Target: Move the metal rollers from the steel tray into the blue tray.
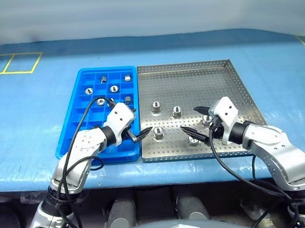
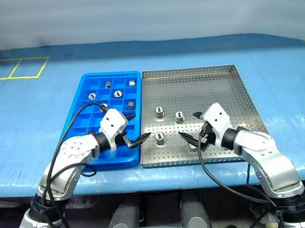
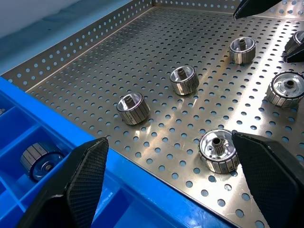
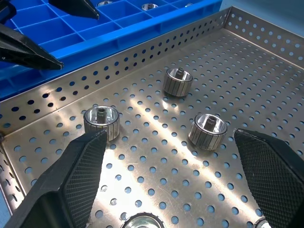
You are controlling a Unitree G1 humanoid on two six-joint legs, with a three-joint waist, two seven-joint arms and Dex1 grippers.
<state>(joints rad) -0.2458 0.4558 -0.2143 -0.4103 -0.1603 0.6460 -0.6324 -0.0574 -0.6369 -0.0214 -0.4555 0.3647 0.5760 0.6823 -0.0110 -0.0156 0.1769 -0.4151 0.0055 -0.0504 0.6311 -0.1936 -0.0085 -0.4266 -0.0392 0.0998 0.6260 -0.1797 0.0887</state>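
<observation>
Here, left claw (image 1: pixel 138 131) and right claw (image 1: pixel 194 123) both agape, over steel tray (image 1: pixel 191 74) near edge (rollers (image 1: pixel 158 133) between), far half bare.

Rollers (image 1: pixel 158 133): 6 steel tray (image 1: pixel 192 79), 6 blue tray (image 1: pixel 69 148)

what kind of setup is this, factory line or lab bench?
Looks like a lab or test bench staged as a parts-sorting station. A blue-covered table with yellow taped squares, a perforated steel tray holding loose metal rollers, and a compartmented blue tray.
</observation>
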